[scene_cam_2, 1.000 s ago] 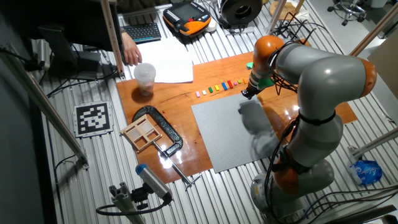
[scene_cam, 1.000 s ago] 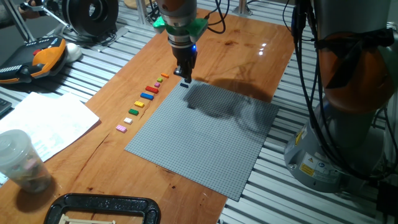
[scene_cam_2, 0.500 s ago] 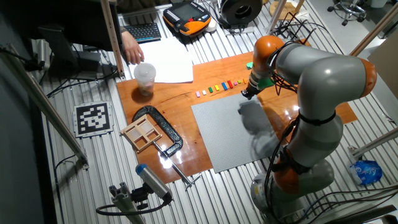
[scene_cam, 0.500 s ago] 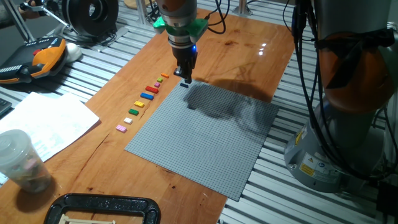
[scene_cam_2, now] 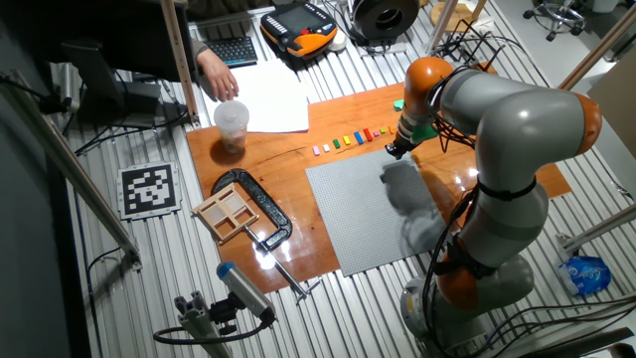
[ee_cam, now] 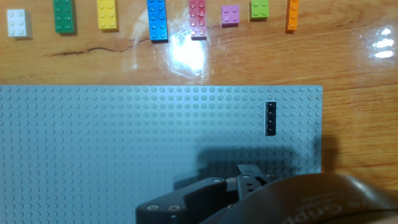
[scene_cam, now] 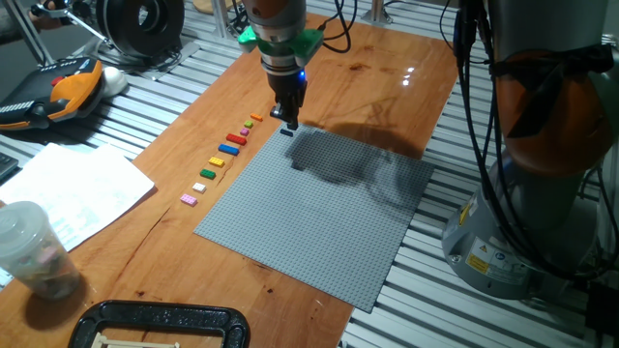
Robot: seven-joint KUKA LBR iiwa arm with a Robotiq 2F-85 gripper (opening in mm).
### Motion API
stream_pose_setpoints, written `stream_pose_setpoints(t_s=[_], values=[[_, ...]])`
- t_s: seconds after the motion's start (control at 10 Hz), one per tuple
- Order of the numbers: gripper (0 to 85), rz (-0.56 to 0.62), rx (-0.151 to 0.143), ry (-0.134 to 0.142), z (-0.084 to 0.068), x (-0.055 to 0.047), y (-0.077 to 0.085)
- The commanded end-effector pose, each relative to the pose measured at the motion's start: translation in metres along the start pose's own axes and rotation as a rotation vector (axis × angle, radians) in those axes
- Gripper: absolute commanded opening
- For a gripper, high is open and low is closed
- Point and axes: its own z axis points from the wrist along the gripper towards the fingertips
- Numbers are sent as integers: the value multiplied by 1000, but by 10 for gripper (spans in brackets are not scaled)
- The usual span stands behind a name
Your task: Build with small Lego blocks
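Small Lego blocks lie in a row on the wooden table left of the grey baseplate, from a pink one to an orange one. The hand view shows white, green, yellow, blue, red, purple, light green and orange blocks. A black block sits on the baseplate's far corner. My gripper hangs just above it, fingers together, holding nothing. It also shows in the hand view and the other fixed view.
A plastic cup, white paper and a black clamp lie at the table's left and near end. A wooden box sits by the clamp. The robot's base stands to the right. A person's hand is near the paper.
My gripper and the blocks have not moved. The person's hand by the paper has shifted slightly toward the cup.
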Motion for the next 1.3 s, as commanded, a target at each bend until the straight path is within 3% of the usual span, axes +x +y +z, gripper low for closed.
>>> stream_pose_setpoints(t_s=[0.0, 1.2], values=[[0, 0, 0, -1, 0, 0, 0], [0, 5, 0, -3, -2, 2, 3]])
